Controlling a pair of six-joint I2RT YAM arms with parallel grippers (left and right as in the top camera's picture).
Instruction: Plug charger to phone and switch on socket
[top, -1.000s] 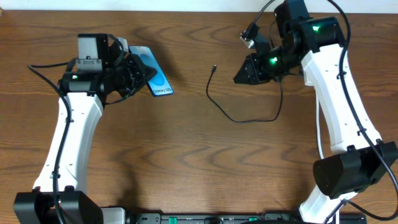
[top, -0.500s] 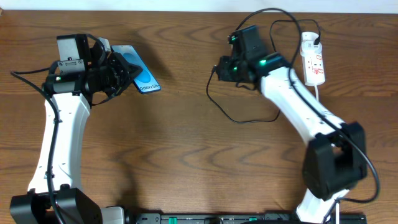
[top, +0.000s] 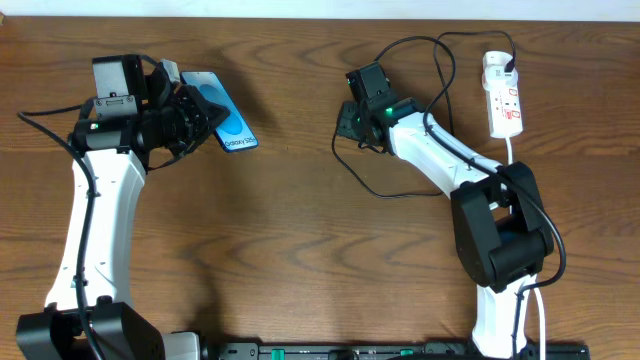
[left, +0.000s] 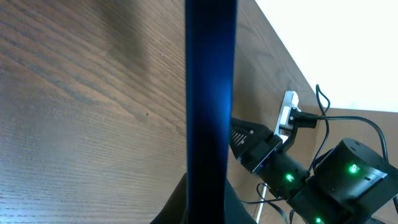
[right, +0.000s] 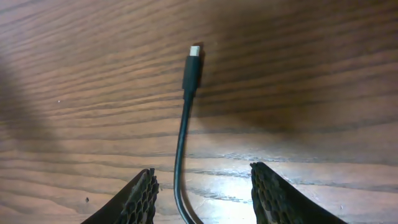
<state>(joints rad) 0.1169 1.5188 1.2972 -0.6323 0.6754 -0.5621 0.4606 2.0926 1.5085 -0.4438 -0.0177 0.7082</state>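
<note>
My left gripper (top: 196, 118) is shut on the phone (top: 228, 122), which has a blue screen and is held tilted above the table at the far left. In the left wrist view the phone (left: 211, 93) shows edge-on as a dark blue bar between the fingers (left: 206, 208). The charger's thin black cable (top: 400, 194) loops over the table's middle. Its metal-tipped plug (right: 194, 62) lies on the wood. My right gripper (top: 346, 120) is open low over the plug end, with the cable (right: 180, 155) running between its fingers (right: 204, 193). The white socket (top: 503, 100) lies at the far right, also seen in the left wrist view (left: 287, 115).
The socket's white cord (top: 511, 150) runs toward the near right beside the right arm. The cable's far end goes up to a black adapter (top: 497, 62) on the socket. The table's far edge is close behind the phone and the socket.
The right arm has swung left, away from the socket, and come down over the cable's plug end. The left arm shifted slightly left with the phone, then held still.
</note>
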